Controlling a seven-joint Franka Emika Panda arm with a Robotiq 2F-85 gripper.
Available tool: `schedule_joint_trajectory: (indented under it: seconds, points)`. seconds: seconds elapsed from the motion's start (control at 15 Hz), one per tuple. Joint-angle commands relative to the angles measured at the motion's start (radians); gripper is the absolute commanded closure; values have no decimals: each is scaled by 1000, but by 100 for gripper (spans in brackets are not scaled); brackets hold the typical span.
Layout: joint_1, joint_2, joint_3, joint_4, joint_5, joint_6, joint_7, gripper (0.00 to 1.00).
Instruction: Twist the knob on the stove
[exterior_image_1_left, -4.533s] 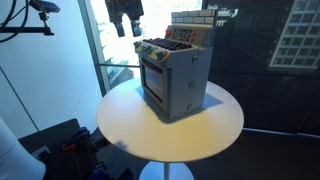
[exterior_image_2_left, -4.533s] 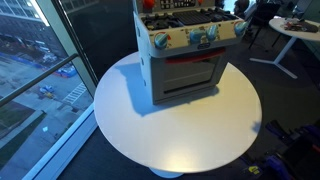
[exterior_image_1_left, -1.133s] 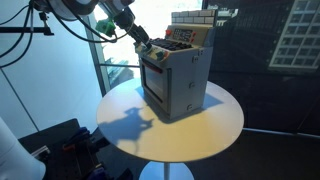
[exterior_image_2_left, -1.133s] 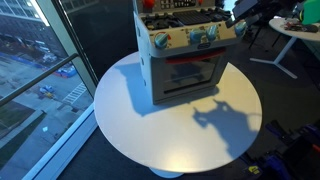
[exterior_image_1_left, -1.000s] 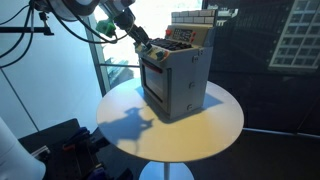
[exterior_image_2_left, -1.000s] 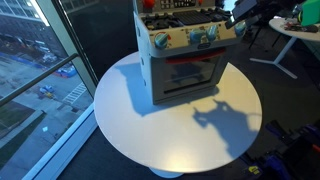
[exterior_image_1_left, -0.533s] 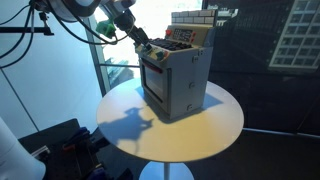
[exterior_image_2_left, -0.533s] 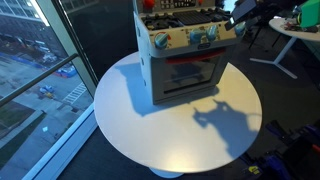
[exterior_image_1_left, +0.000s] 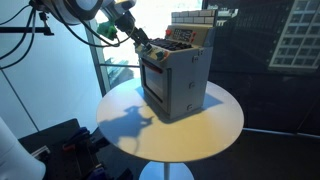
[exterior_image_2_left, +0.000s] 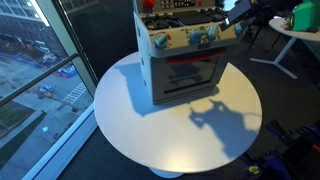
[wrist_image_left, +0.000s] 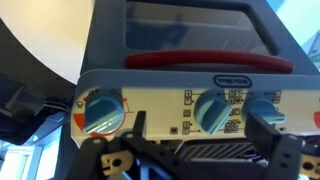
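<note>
Wrist view: the small boxy grey toy stove (wrist_image_left: 160, 98) fills the frame. Its dark oven-door window (wrist_image_left: 190, 22) sits along the top edge, with a long red door handle (wrist_image_left: 210, 61) just below. Under that runs a beige control strip with three round blue knobs (wrist_image_left: 212, 112) in a row. The two dark fingers (wrist_image_left: 116, 156) of the black Robotiq gripper (wrist_image_left: 195, 148) rise from the bottom edge. The jaws are spread wide and grasp nothing. The middle knob lies between them, and the right-hand finger stands in front of the knob at the right edge.

A small blue-rimmed oval badge (wrist_image_left: 228, 79) sits on the strip, with tiny black markings printed beside the knobs. All of this writing is too small to read.

In both exterior views the stove (exterior_image_1_left: 175, 80) (exterior_image_2_left: 185, 70) stands on a round white table (exterior_image_1_left: 205, 130) (exterior_image_2_left: 130, 120) beside a glass wall. The gripper (exterior_image_1_left: 143, 44) (exterior_image_2_left: 228, 20) hangs at the knob strip on the upper front edge. In an exterior view a second white table (exterior_image_2_left: 298, 31) with the arm's green part in front of it sits in the upper right corner, well apart from the stove.
</note>
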Motion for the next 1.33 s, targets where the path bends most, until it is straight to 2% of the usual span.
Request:
schedule_joint_trajectory:
  seconds: [0.0,0.4,1.13,1.27]
  points:
    - [-19,34,22,28,-10,33,22,0]
    - [-39,80,42,64,-12,54,31,0]
    - [-23,121,48,95,8,54,86,0]
    - [-23,119,51,96,7,55,96,12]
